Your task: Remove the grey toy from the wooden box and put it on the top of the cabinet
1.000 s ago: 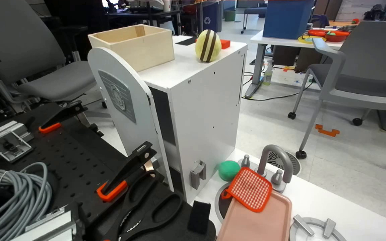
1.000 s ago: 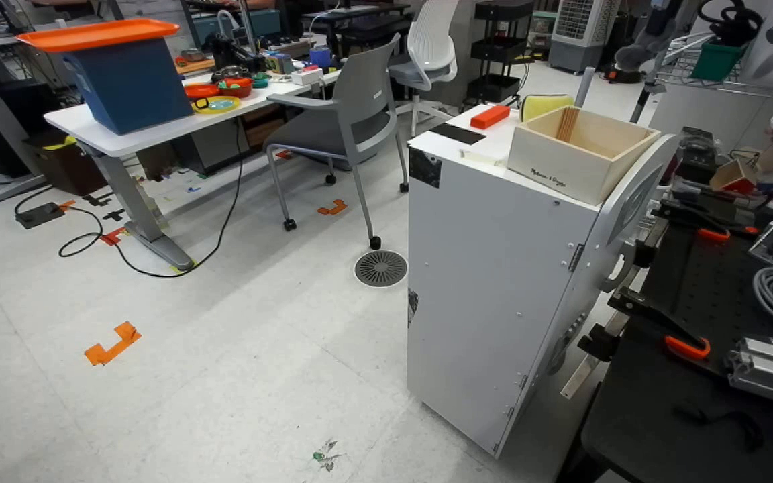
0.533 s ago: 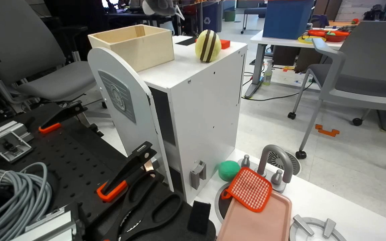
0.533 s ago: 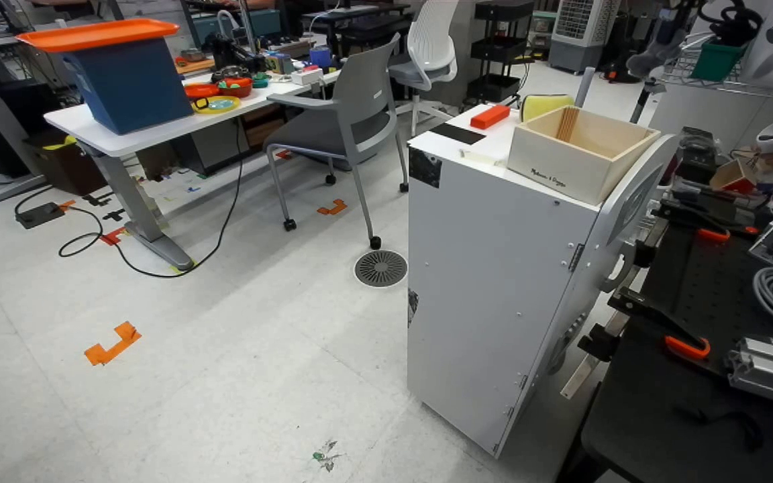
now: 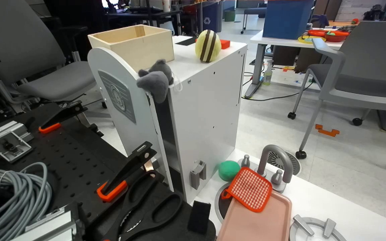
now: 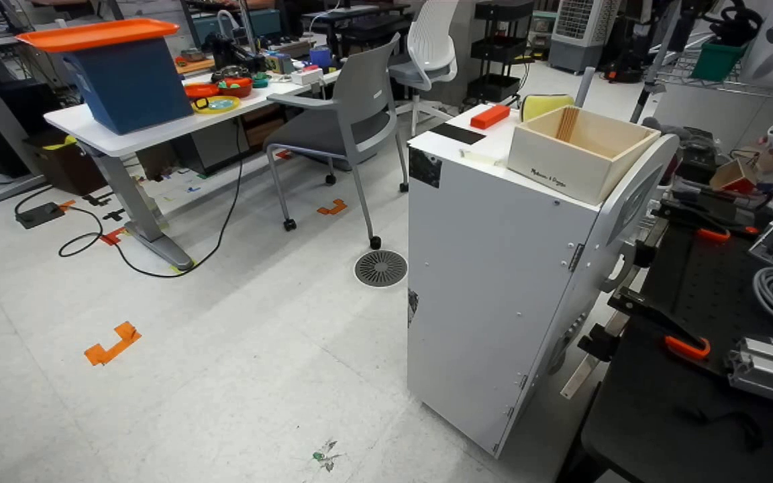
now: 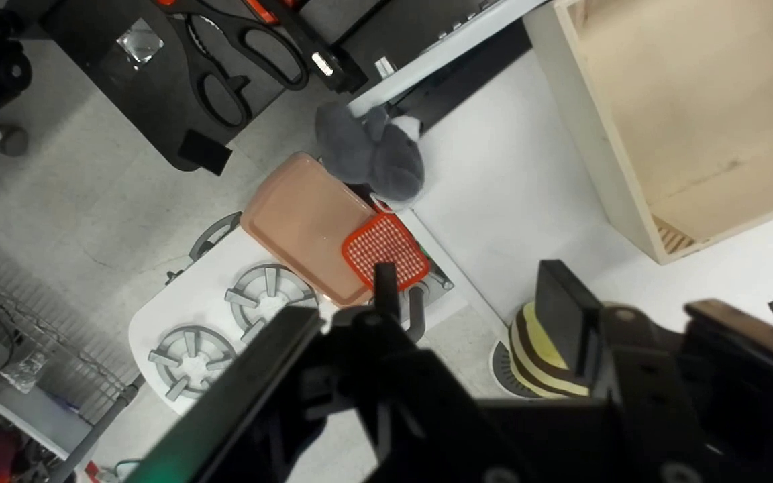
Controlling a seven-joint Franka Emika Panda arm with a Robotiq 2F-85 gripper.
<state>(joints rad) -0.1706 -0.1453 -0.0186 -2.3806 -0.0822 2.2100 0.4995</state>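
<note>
The grey toy [image 5: 157,80] is at the front top corner of the white cabinet [image 5: 206,110], by the upright door panel; whether it rests there or is falling I cannot tell. In the wrist view the grey toy [image 7: 373,154] lies over the cabinet's front edge, outside the wooden box [image 7: 601,154]. Only a small bit of the grey toy [image 6: 661,125] shows behind the door in an exterior view. The wooden box [image 5: 152,50] stands on the cabinet top. My gripper [image 7: 467,275] is open above the cabinet, nothing between its fingers.
A yellow-and-dark striped toy [image 5: 208,46] and a red block [image 6: 490,117] share the cabinet top. Below are a faucet [image 5: 276,157], a pink tray [image 5: 256,221], a red checked mitt [image 5: 250,189] and a green ball [image 5: 229,170]. A black clamp [image 5: 126,170] borders the cabinet.
The grey toy has dropped from high above the cabinet to the cabinet's front top corner. My gripper has opened and let go of it.
</note>
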